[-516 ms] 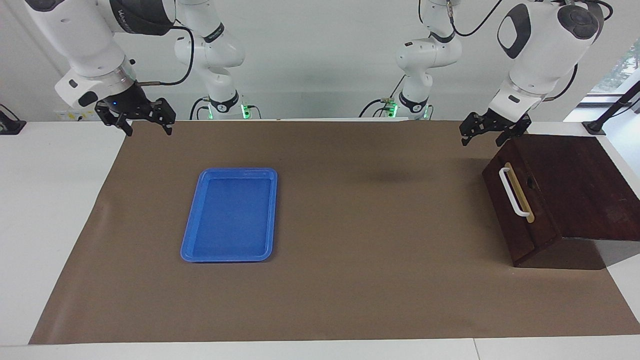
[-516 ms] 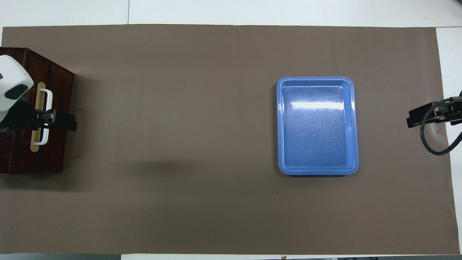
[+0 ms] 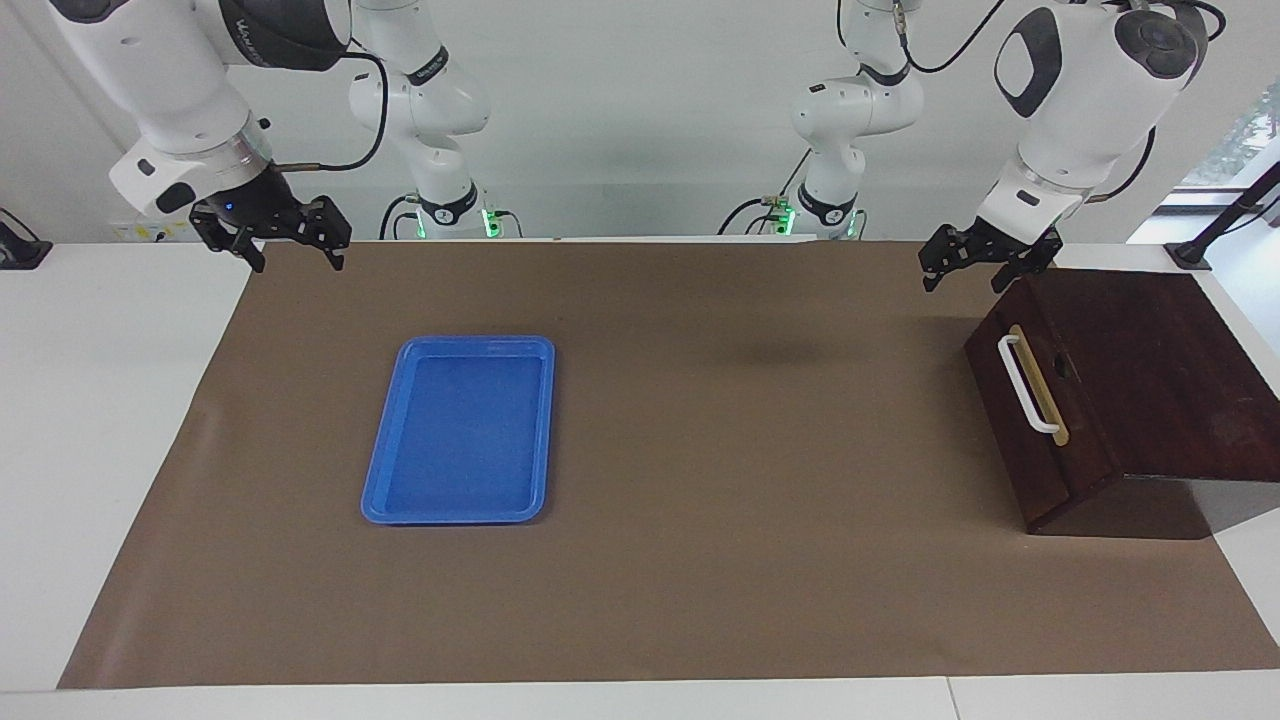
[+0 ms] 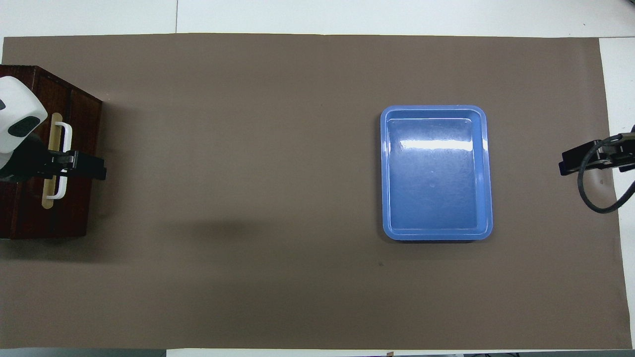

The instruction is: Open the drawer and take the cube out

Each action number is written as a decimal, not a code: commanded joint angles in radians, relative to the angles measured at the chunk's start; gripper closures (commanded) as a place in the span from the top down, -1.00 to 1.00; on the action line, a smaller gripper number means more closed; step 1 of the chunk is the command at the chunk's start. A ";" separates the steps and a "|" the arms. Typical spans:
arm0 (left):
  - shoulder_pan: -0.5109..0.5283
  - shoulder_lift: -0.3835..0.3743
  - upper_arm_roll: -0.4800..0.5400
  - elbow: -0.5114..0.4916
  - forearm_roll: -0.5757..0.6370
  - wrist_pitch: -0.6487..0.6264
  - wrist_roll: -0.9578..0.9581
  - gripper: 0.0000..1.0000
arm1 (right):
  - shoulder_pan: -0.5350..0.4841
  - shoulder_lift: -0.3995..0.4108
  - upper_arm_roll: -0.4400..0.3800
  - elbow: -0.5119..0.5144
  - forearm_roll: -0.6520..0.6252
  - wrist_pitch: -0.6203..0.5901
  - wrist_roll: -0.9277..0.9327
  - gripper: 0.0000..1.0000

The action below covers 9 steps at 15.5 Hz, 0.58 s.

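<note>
Facing view: a dark brown wooden drawer (image 3: 1105,385) sits shut at the left arm's end of a bench (image 3: 100,400) covered by a brown mat (image 3: 700,500). Its white handle (image 3: 1025,385) faces the blue tray (image 3: 460,430), which lies well apart toward the right arm's end. The left claw (image 3: 965,275) hangs in the air with its fingers spread wide, holding nothing, above the middle of the drawer's handle. The right claw (image 3: 290,255) hangs spread wide and empty over the mat's edge, on the side of the tray away from the drawer. The cube is not visible in either view.

Overhead view: the drawer (image 4: 74,148) lies at the mat's (image 4: 248,198) end, and the left claw (image 4: 92,168) covers the middle of the handle (image 4: 63,134) from above. The right claw (image 4: 578,161) shows only its dark tip, with the tray (image 4: 483,173) between it and the drawer.

Compared with half a second ago, the left claw is at about the same height; drawer, tray and right claw are unchanged.
</note>
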 commanded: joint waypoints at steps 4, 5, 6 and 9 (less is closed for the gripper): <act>-0.043 -0.015 0.001 -0.081 0.169 0.116 0.005 1.00 | -0.011 -0.015 0.009 -0.013 -0.001 -0.004 -0.022 1.00; -0.047 -0.004 0.001 -0.082 0.195 0.130 0.005 1.00 | -0.011 -0.015 0.009 -0.013 -0.001 -0.004 -0.022 1.00; -0.055 0.011 0.002 -0.084 0.222 0.139 0.003 1.00 | -0.011 -0.015 0.009 -0.013 -0.001 -0.004 -0.022 1.00; -0.074 0.042 0.001 -0.137 0.341 0.208 -0.023 1.00 | -0.010 -0.015 0.011 -0.013 -0.001 0.002 -0.022 1.00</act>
